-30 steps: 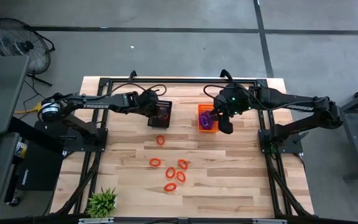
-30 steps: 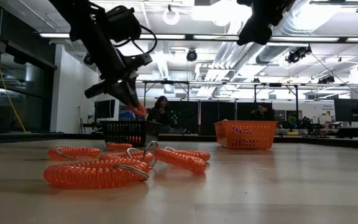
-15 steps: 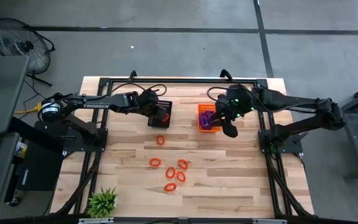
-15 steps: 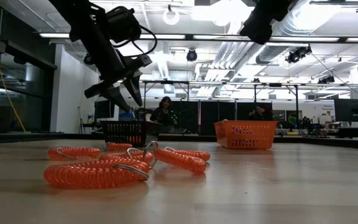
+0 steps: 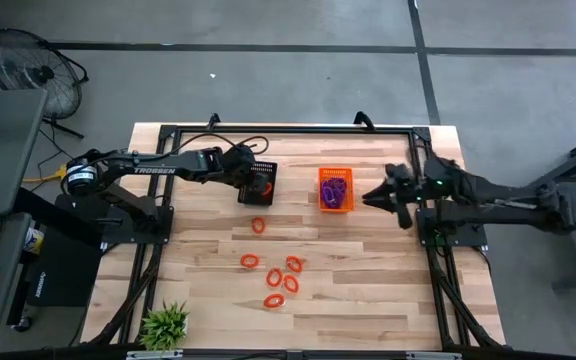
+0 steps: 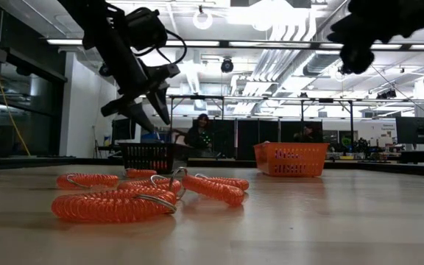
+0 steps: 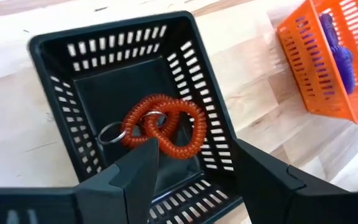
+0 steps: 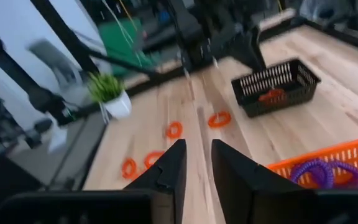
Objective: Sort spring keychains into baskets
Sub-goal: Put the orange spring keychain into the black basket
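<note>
A small potted plant [image 5: 165, 325] stood at the table's [image 5: 368, 300] near left corner; a floor fan [image 5: 30, 62] sat beyond the far left.

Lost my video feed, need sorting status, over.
Left gripper open above black basket, two orange-red keychains lying inside. Right gripper empty, beside orange basket holding purple keychains. Six orange-red keychains loose on table; nothing blocking.

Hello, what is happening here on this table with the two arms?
Two robot arms are sorting small coiled spring keychains into two perforated plastic baskets. The left pincer hangs open over the black basket, where two orange-red keychains lie. The right pincer is beside the orange basket, which holds purple keychains. Six orange-red keychains lie loose on the wooden table.
</note>
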